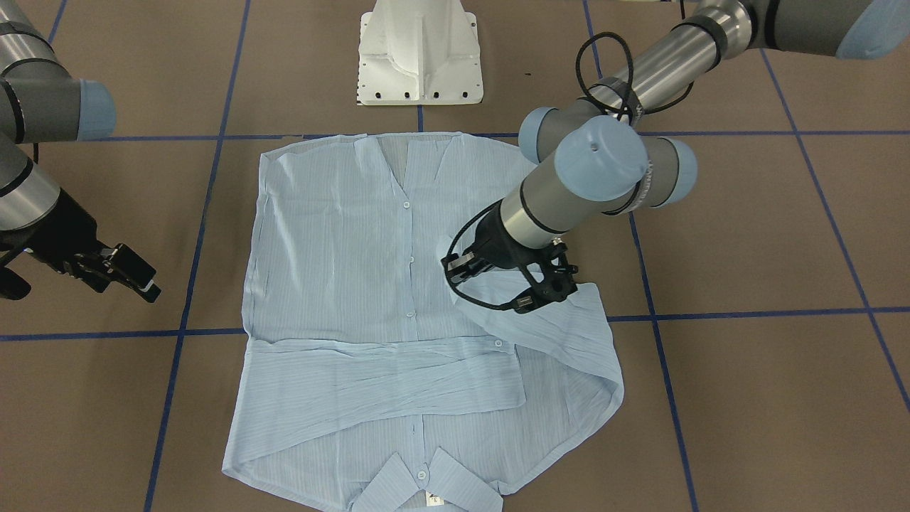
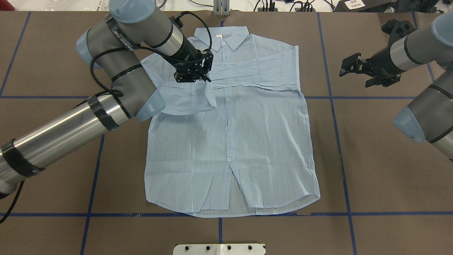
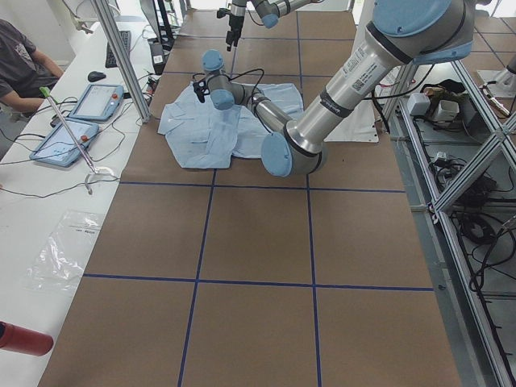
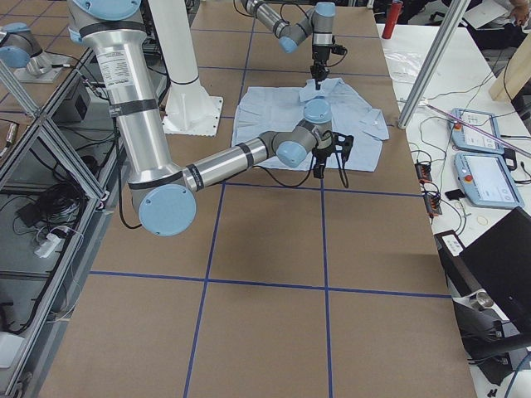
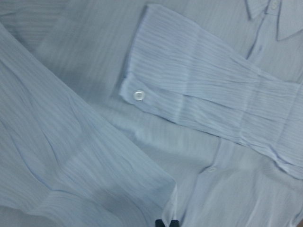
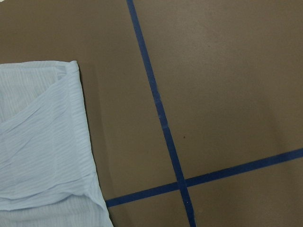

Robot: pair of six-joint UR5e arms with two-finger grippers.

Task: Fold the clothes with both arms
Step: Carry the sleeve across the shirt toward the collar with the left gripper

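The pale blue striped shirt [image 2: 247,141] lies flat and buttoned on the brown table, collar [image 2: 226,37] on the far side from the robot's base. One sleeve [image 2: 258,69] lies folded across the chest. My left gripper [image 2: 204,78] is shut on the cuff end of the other sleeve [image 2: 184,101] and holds it above the shirt's front; the front-facing view shows this gripper [image 1: 450,270] just right of the placket. In the left wrist view the held sleeve [image 5: 71,156] hangs below and left of the folded cuff [image 5: 189,94]. My right gripper [image 2: 357,72] is open and empty, off the shirt's side.
The white pedestal base [image 1: 421,53] stands at the shirt's hem side. Blue tape lines [image 2: 332,106] cross the brown table. The right wrist view shows the shirt's edge [image 6: 42,142] beside bare table. A side desk holds tablets [image 3: 81,105].
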